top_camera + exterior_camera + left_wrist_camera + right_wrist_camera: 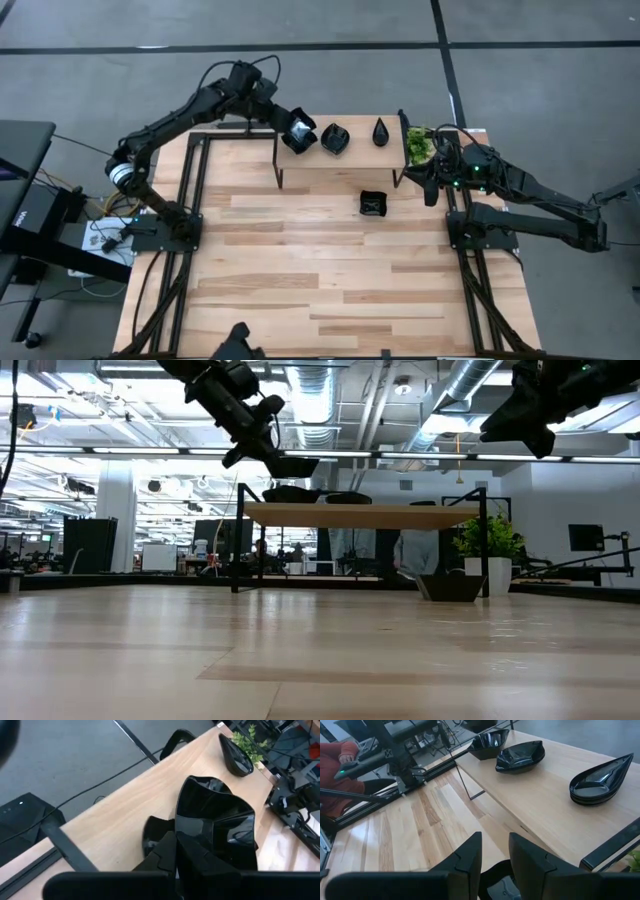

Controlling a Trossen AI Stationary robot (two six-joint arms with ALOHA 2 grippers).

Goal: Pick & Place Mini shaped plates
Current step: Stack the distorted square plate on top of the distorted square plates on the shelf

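Over the shelf, the left gripper pinches a square plate

The table is pale wood in light and honey-toned planks, and the raised shelf has the same light wood top on thin black legs. The dishes are glossy black with white glints: a square plate in the left gripper, a leaf plate, a teardrop plate and another square plate on the table. Both arms are black. The plant is bright green, its pot white. The floor is grey with dark lines. A red sleeve shows at one edge.
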